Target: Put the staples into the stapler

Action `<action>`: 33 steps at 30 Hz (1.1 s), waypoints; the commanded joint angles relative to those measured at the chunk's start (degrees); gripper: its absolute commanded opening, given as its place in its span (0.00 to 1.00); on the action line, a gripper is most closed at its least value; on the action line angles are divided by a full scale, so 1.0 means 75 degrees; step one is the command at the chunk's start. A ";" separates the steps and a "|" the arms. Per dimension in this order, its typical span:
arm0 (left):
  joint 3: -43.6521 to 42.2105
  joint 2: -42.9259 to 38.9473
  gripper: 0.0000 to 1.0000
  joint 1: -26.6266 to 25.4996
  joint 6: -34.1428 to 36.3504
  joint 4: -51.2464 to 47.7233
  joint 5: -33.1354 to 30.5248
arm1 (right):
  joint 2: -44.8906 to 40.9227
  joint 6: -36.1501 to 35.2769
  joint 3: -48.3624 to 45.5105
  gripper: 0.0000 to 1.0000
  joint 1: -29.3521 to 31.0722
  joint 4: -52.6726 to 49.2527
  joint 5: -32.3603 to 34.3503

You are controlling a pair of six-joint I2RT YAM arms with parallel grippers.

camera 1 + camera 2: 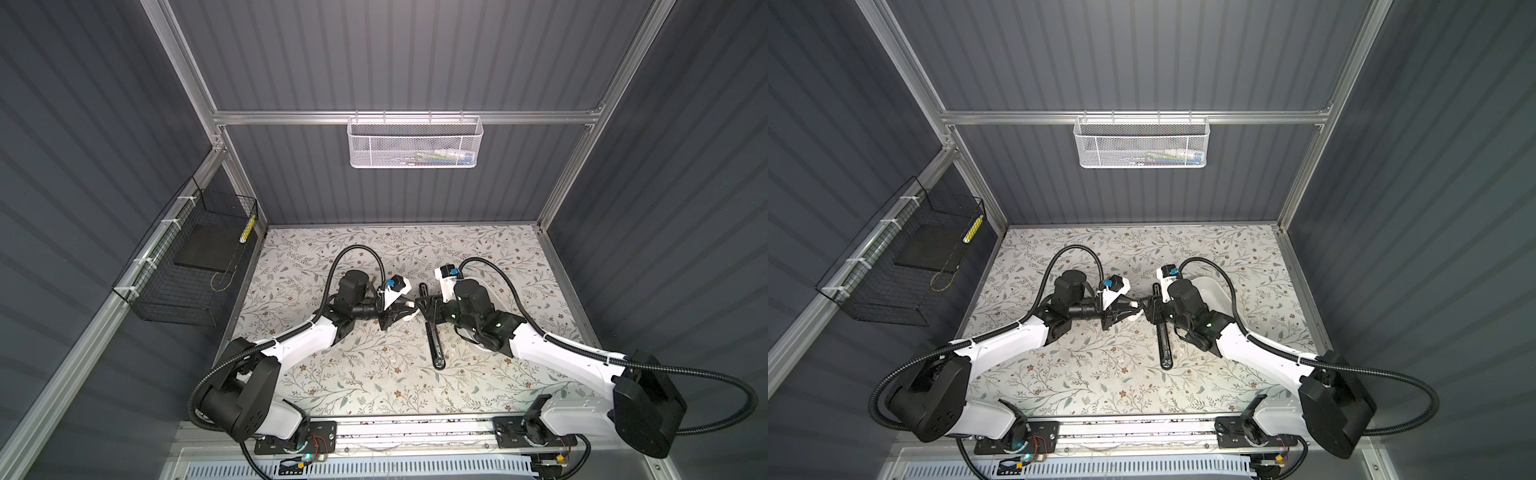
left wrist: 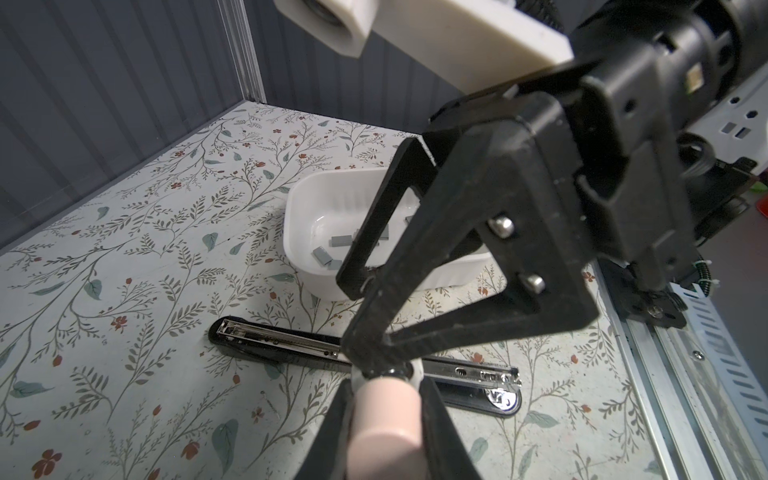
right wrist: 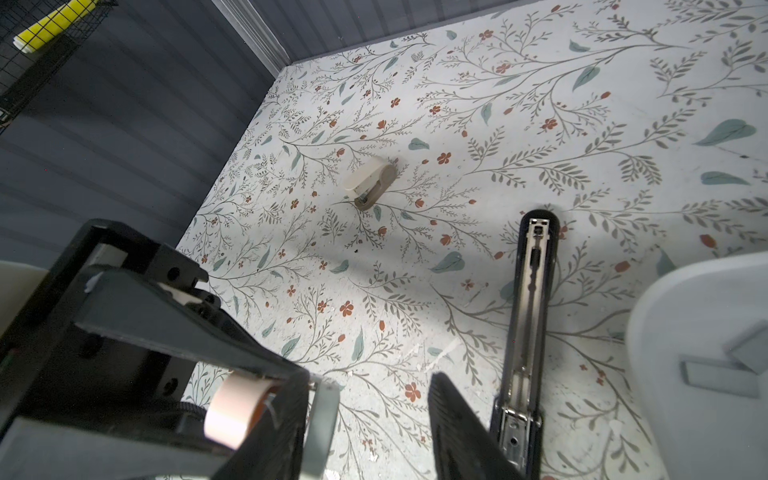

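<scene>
Black stapler [image 1: 435, 347] lies opened flat mid-table [image 1: 374, 386], its length running from the near edge toward the far edge, metal rail [image 3: 531, 291] facing up. Both grippers meet over its middle. Left gripper [image 2: 384, 397] is clamped on a pale pink cylinder [image 2: 386, 432]. Right gripper [image 2: 358, 324] has its jaws part-way apart with a pale grey strip between them, against one finger; one tip sits at the cylinder's end, contact unclear. White tub [image 2: 309, 199] sits just beside the stapler toward the right edge, under the right arm. Staples [image 2: 326, 255] are loose grey strips on the tub floor. Farther off toward the far left corner is a small cream-and-taupe mini stapler [image 3: 370, 183].
</scene>
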 commanded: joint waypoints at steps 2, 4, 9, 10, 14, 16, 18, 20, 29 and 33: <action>0.0119 -0.0333 0.00 -0.0041 -0.0084 0.0265 0.0091 | 0.0302 0.0075 0.0256 0.45 0.0027 -0.0393 0.0052; 0.0067 -0.0432 0.00 -0.0042 -0.0045 0.0286 0.0004 | 0.0309 0.0070 0.0248 0.44 0.0031 -0.0388 0.0094; 0.0091 -0.0476 0.00 -0.0038 -0.0215 0.0251 -0.0159 | 0.0313 0.0047 0.0275 0.43 0.0046 -0.0465 0.0231; 0.0135 -0.0465 0.00 -0.0032 -0.0228 0.0172 -0.0166 | 0.0309 0.0043 0.0281 0.42 0.0041 -0.0482 0.0261; 0.0157 -0.0555 0.00 -0.0031 -0.0242 0.0015 -0.0381 | 0.0280 0.0022 0.0271 0.42 0.0038 -0.0534 0.0360; 0.0129 -0.0577 0.00 -0.0031 -0.0258 0.0064 -0.0460 | 0.0288 0.0002 0.0281 0.42 0.0037 -0.0562 0.0419; 0.0158 -0.0582 0.00 -0.0025 -0.0300 0.0032 -0.0463 | 0.0324 -0.0004 0.0290 0.42 0.0038 -0.0564 0.0458; 0.0170 -0.0621 0.00 -0.0031 -0.0338 0.0038 -0.0408 | 0.0379 -0.0002 0.0325 0.41 0.0037 -0.0601 0.0453; 0.0118 -0.0744 0.00 -0.0019 -0.0458 0.0068 -0.0575 | 0.0479 -0.0004 0.0439 0.40 0.0038 -0.0707 0.0451; 0.0054 -0.0828 0.00 -0.0014 -0.0432 0.0107 -0.0632 | 0.0392 -0.0013 0.0424 0.40 0.0049 -0.0746 0.0479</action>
